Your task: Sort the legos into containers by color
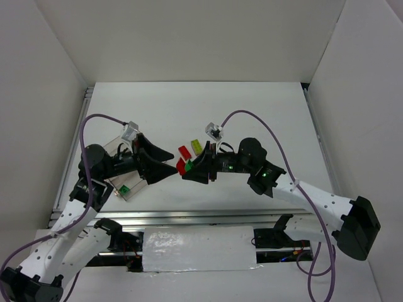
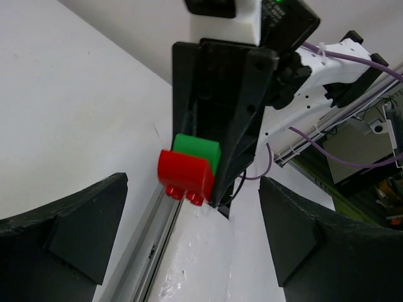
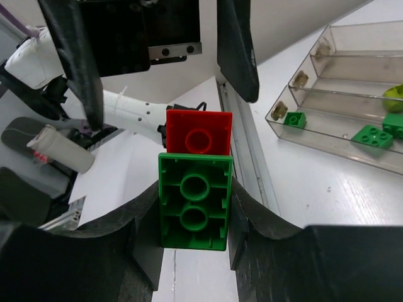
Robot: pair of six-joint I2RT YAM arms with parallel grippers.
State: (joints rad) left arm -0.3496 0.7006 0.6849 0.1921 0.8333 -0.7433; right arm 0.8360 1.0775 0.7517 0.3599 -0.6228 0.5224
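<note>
Tabletop (image 1: 189, 107) yellow-green lego (image 1: 196, 146), overhead only

Two red legos (image 1: 184, 151) and three joined containers (image 3: 352, 72).

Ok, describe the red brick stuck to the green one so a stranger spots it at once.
Look at the middle of the table, where the grippers face each other. The right gripper clamps a green brick, and the red brick is clipped to its far end, toward the open left gripper. The other red brick lies loose on the table beside a yellow-green one.
</note>
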